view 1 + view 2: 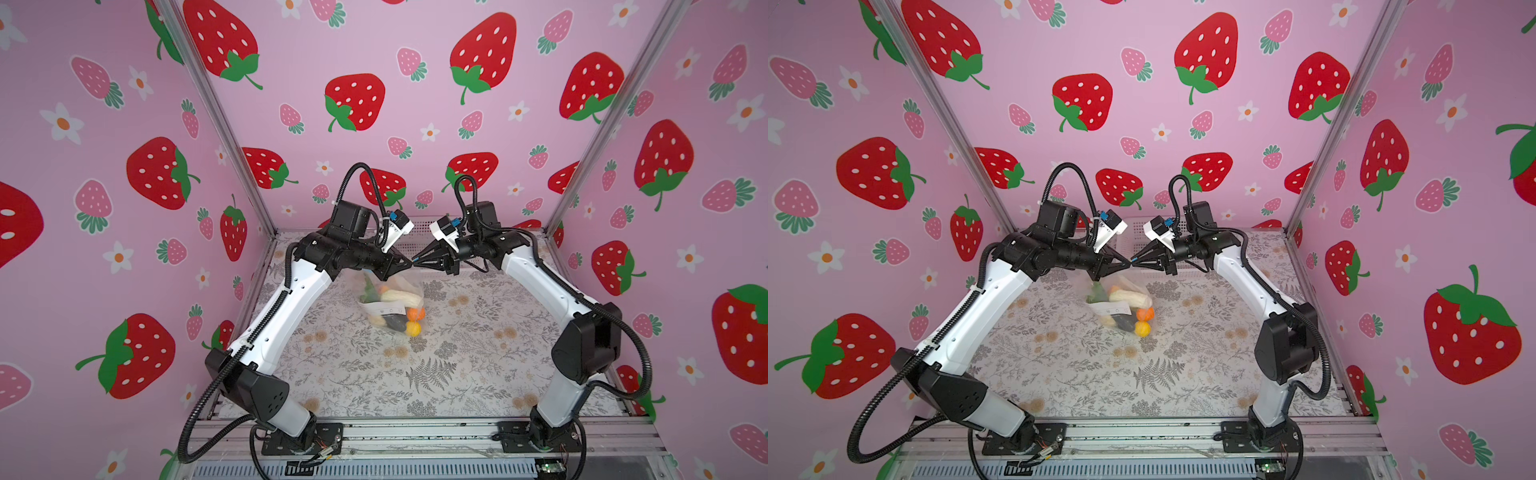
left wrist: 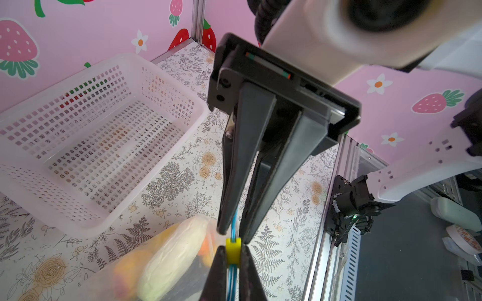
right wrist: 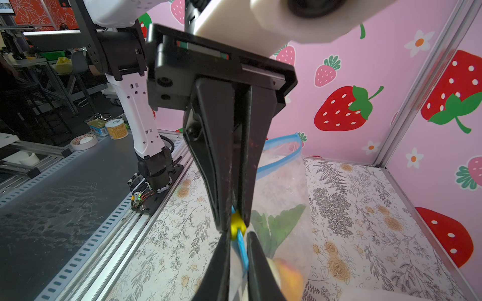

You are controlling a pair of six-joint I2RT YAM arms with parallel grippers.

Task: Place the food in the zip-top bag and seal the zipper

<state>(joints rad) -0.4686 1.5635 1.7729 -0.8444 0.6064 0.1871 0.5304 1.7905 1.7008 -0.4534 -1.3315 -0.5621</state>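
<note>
The clear zip-top bag (image 1: pixel 390 309) (image 1: pixel 1116 308) hangs under both grippers over the floral table. Inside it lies the food: a white corn (image 1: pixel 395 296), a green piece (image 1: pixel 368 291), an orange piece (image 1: pixel 415 313), a yellow piece (image 1: pixel 413 329) and a dark one (image 1: pixel 395 322). My left gripper (image 1: pixel 409 262) (image 2: pixel 233 250) is shut on the zipper at its yellow slider (image 2: pixel 233 251) (image 3: pixel 236 224). Tip to tip with it, my right gripper (image 1: pixel 417 262) (image 3: pixel 238 235) is just closing on the blue zipper strip (image 3: pixel 241 250) beside the slider. Behind the left fingers (image 3: pixel 216 161) the blue tracks (image 3: pixel 281 159) spread apart.
A white perforated basket (image 2: pixel 125 58) (image 1: pixel 419 226) stands at the back of the table, behind the grippers, with nothing in it. Pink strawberry walls close in the left, back and right sides. Both arm bases are bolted to the rail at the front edge (image 1: pixel 415 432).
</note>
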